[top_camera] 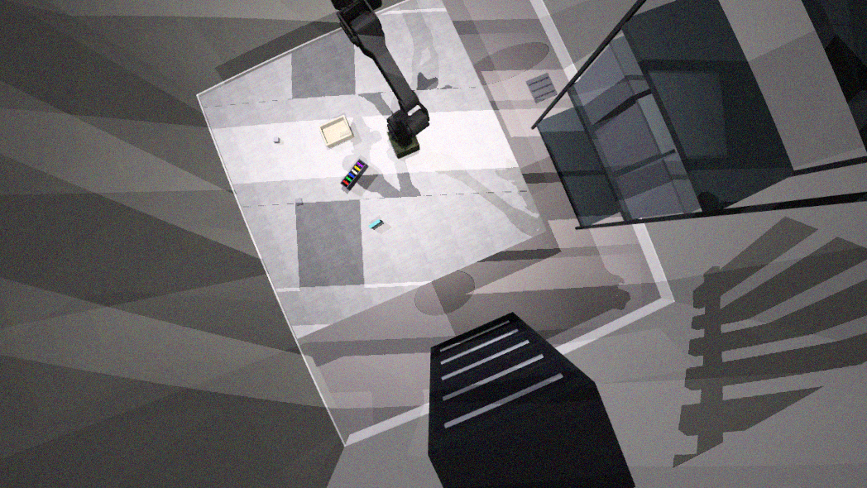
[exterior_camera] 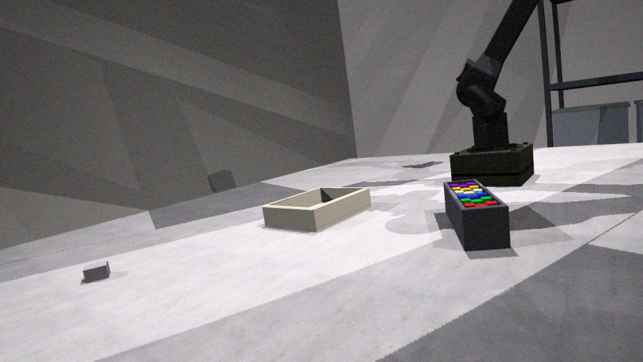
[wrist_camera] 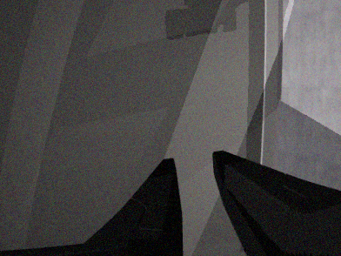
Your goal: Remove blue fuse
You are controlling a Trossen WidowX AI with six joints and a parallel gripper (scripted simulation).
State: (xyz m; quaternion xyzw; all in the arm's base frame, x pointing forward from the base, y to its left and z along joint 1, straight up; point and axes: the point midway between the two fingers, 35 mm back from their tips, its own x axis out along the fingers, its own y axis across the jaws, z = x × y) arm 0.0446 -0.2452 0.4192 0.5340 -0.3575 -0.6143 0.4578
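Observation:
The blue fuse [top_camera: 352, 175] [exterior_camera: 482, 195] sits in the dark fuse block [exterior_camera: 487, 231], in the row between the green and the white fuse. The cream tray [top_camera: 336, 131] [exterior_camera: 290, 219] stands beside the block, and I see no fuse in it; part of its floor is hidden in the exterior view. My gripper [wrist_camera: 194, 165] is open with a narrow gap and nothing between its fingertips. In the wrist view it faces the dark surroundings and a table edge, away from block and tray. In the top and exterior views the fingers are out of frame, beyond the raised arm.
The arm base [top_camera: 404, 148] [exterior_camera: 490, 168] stands behind the block. A small cyan item [top_camera: 376, 224] lies on the table on the block's other side from the tray. A small grey block [exterior_camera: 96, 271] lies at the left in the exterior view. A shelf [exterior_camera: 546, 89] stands behind.

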